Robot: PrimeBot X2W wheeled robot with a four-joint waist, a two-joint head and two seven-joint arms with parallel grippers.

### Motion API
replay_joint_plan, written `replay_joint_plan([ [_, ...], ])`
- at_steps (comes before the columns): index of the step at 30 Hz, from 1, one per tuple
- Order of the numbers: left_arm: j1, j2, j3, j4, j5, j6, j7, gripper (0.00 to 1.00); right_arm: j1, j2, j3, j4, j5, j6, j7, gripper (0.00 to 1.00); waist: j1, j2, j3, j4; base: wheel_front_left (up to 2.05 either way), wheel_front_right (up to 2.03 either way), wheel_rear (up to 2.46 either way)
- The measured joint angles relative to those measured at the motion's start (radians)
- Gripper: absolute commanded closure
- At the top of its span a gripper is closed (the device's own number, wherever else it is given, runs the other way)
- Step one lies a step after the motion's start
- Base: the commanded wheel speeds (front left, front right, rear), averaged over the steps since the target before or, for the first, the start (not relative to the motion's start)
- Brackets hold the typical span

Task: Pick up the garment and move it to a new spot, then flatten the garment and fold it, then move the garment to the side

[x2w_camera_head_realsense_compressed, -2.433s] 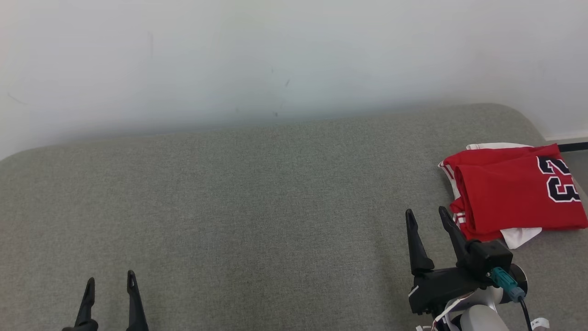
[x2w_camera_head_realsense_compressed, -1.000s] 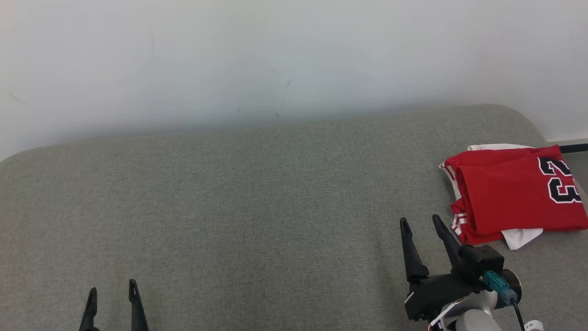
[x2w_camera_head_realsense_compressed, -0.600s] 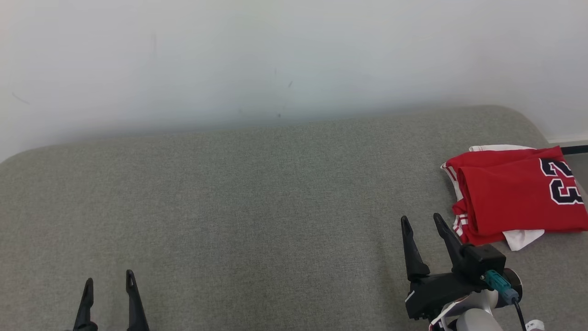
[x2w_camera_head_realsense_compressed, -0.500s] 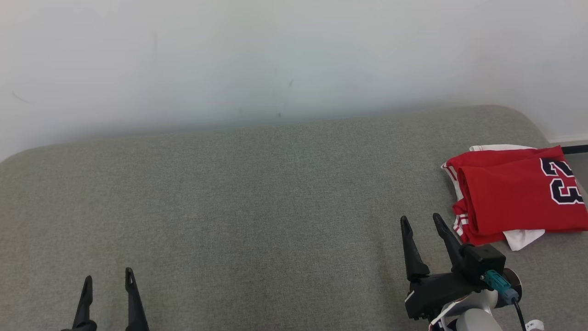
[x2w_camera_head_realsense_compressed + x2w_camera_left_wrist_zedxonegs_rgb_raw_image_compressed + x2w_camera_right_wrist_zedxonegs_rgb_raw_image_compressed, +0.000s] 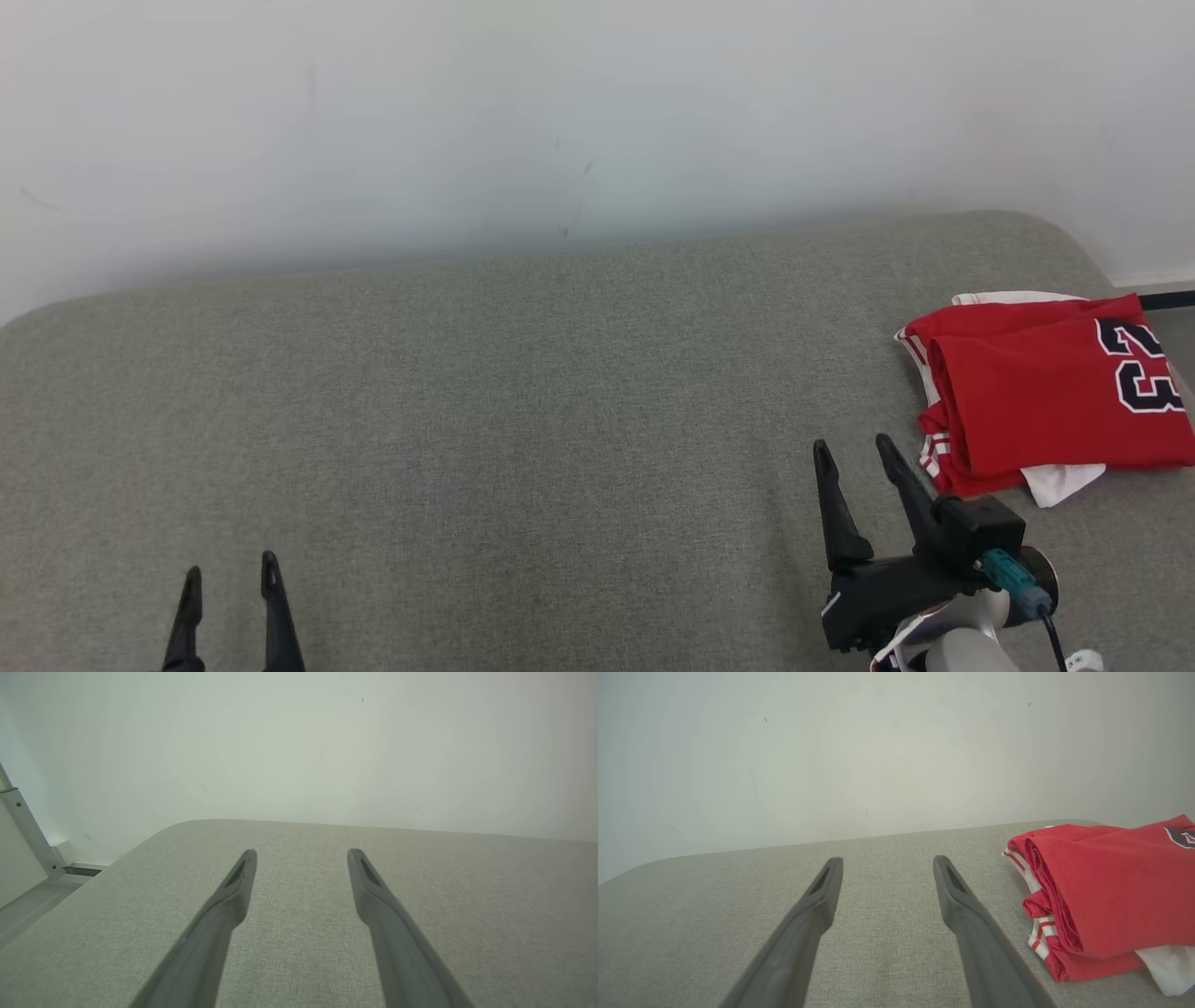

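We open on the pale plain wall (image 5: 597,112) across the back, and below it the broad grey-green woven cushion (image 5: 523,401) that serves as our work surface, bare across its middle and left. Over at the far right edge lies the red fabric jersey (image 5: 1046,401), folded into a compact rectangle with layers stacked and a dark number print (image 5: 1144,366) facing up. A sliver of white fabric (image 5: 1064,483) peeks out beneath its near corner, and we cannot tell whether that is the jersey's own lining or a separate layer. Our right gripper (image 5: 851,446) hovers near the jersey's left edge, not touching it, its two long dark fingers spread apart with nothing between them, a strip of cushion showing between finger and cloth in the right wrist view. Our left gripper (image 5: 231,567) sits well apart at the lower left, fingers likewise parted and empty over bare cushion. A small teal plug (image 5: 1013,571) juts from the right wrist. By our reading, the fold is made and the jersey is set to the side, so the task looks essentially finished, with at most some tidying of that white corner left.
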Motion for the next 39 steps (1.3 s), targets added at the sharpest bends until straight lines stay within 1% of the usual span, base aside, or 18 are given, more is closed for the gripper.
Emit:
replay_joint_plan([
  [1, 0.001, -0.001, 0.0, 0.008, 0.0, 0.0, 0.0, 1.0, 0.003, 0.0, -0.001, 0.006, 0.0, 0.0, 0.001, 1.0, 0.0, 0.0, 0.0, 0.0, 0.0, 0.0, 0.0],
  [5, 0.011, -0.006, 0.001, 0.044, -0.002, 0.0, 0.009, 1.0, 0.04, 0.001, -0.004, 0.04, 0.005, 0.0, 0.011, 1.0, 0.0, 0.0, 0.0, 0.0, 0.0, 0.0, 0.0],
  [17, -0.002, -0.006, 0.008, 0.061, -0.237, -0.023, 0.07, 1.0, 0.048, 0.001, -0.027, 0.006, 0.238, 0.0, 0.069, 1.0, 0.0, 0.0, 0.002, 0.007, 0.0, 0.0, 0.0],
  [27, -0.014, -0.006, 0.008, 0.062, -0.411, -0.043, 0.108, 1.0, 0.062, 0.001, -0.041, -0.028, 0.411, 0.0, 0.109, 1.0, 0.0, 0.0, 0.003, 0.012, 0.0, 0.0, 0.0],
  [28, -0.023, -0.006, 0.008, 0.062, -0.439, -0.044, 0.116, 1.0, 0.064, 0.001, -0.043, -0.033, 0.446, 0.0, 0.118, 1.0, 0.0, 0.0, 0.004, 0.013, 0.0, 0.0, 0.0],
  [34, -0.029, -0.006, 0.008, 0.064, -0.537, -0.053, 0.139, 1.0, 0.074, 0.001, -0.052, -0.051, 0.537, 0.0, 0.14, 1.0, 0.0, 0.0, 0.004, 0.016, 0.0, 0.0, 0.0],
  [35, -0.029, -0.006, 0.008, 0.064, -0.537, -0.053, 0.139, 1.0, 0.074, 0.001, -0.052, -0.051, 0.537, 0.0, 0.14, 1.0, 0.0, 0.0, 0.004, 0.016, 0.0, 0.0, 0.0],
  [39, -0.039, -0.006, 0.009, 0.066, -0.595, -0.061, 0.155, 1.0, 0.078, 0.001, -0.057, -0.06, 0.596, 0.0, 0.156, 1.0, 0.0, 0.0, 0.005, 0.018, 0.0, 0.0, 0.0],
])
